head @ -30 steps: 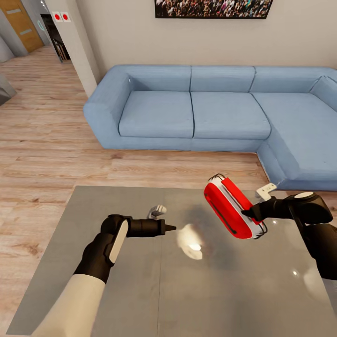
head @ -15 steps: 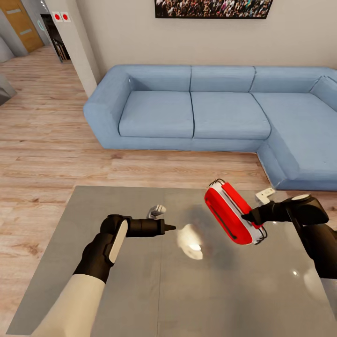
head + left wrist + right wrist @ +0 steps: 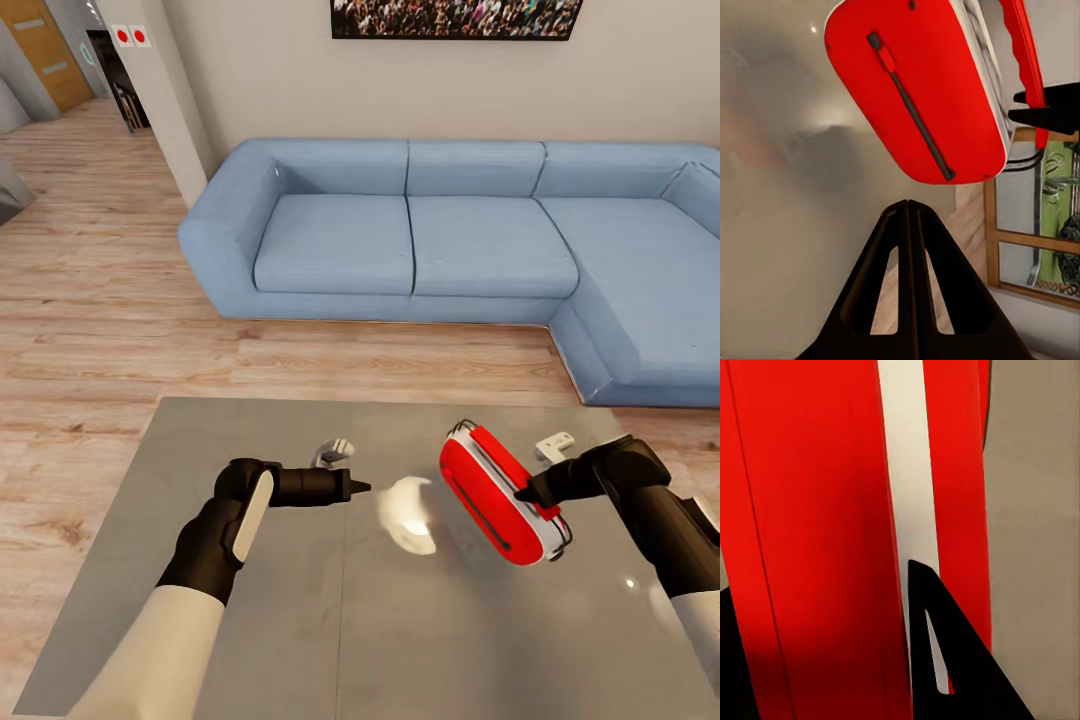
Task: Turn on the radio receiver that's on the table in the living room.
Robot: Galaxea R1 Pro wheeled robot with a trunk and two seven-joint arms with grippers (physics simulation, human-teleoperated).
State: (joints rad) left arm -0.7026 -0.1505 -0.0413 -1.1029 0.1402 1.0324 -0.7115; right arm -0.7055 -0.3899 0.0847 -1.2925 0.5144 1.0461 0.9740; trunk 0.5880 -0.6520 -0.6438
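Note:
The red radio receiver (image 3: 493,492) with its white-silver edge band hangs tilted just above the glossy grey table (image 3: 250,620), right of centre. My right gripper (image 3: 528,493) is shut on its red handle from the right; in the right wrist view a black finger (image 3: 937,660) lies against the white band of the radio receiver (image 3: 810,510). My left gripper (image 3: 362,486) is shut and empty, pointing right at the radio with a gap between them. In the left wrist view its joined fingertips (image 3: 907,206) sit just below the radio receiver's (image 3: 915,90) red face, which has a dark slot.
A light blue L-shaped sofa (image 3: 420,240) stands beyond the table, wrapping round at the right. Light wood floor (image 3: 90,300) lies between them. A white pillar (image 3: 165,100) rises at the back left. A bright glare (image 3: 405,515) marks the tabletop.
My right gripper has carried the radio receiver lower, closer to the tabletop, and it lies flatter now. The left arm has held still.

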